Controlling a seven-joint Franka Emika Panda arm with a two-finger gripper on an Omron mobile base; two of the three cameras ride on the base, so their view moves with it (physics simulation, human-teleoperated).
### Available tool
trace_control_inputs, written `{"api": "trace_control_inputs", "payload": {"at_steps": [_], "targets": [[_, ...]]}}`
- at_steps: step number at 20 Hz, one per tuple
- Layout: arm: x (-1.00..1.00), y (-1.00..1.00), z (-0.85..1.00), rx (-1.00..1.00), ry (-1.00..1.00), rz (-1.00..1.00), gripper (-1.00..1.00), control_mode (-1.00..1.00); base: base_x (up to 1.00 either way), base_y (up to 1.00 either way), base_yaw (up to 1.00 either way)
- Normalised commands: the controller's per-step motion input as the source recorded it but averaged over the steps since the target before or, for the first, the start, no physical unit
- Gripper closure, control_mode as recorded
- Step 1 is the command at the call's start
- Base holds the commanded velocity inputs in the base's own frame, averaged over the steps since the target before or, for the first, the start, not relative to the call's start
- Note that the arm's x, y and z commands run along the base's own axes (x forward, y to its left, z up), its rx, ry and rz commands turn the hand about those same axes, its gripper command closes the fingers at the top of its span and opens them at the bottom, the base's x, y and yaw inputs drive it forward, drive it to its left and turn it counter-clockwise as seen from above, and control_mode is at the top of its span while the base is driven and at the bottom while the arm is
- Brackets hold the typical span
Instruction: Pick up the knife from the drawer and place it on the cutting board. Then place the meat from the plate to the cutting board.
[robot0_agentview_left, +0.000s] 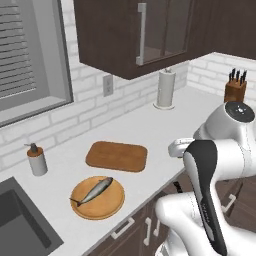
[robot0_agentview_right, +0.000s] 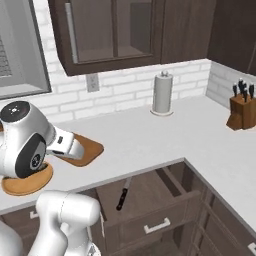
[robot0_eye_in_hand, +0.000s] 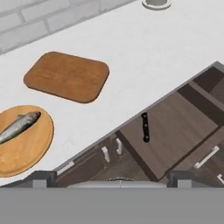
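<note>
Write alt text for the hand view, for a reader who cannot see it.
A slim knife lies in an open dark wooden drawer below a white counter. On the counter sit a bare brown cutting board and, beside it, a round tan plate holding a small silvery fish.
</note>
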Motion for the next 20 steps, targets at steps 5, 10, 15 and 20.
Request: {"api": "trace_control_inputs", "payload": {"at_steps": [5,10,15,20], "targets": [[0.00,0.00,0.00,0.00,0.00,0.00,-1.00,1.00,0.98,0.19,-0.14],[0.12,0.00,-0.06,0.01,0.02,-0.06,-1.00,-1.00,0.64,0.06,-0.14],[0.20,-0.62,-0.32,0.05,0.15,-0.26,-1.00,-1.00,0.00,0.00,0.00],[0.00,-1.00,-0.54,0.10,0.09,-0.12,-1.00,-1.00,0.00,0.00,0.00]]}}
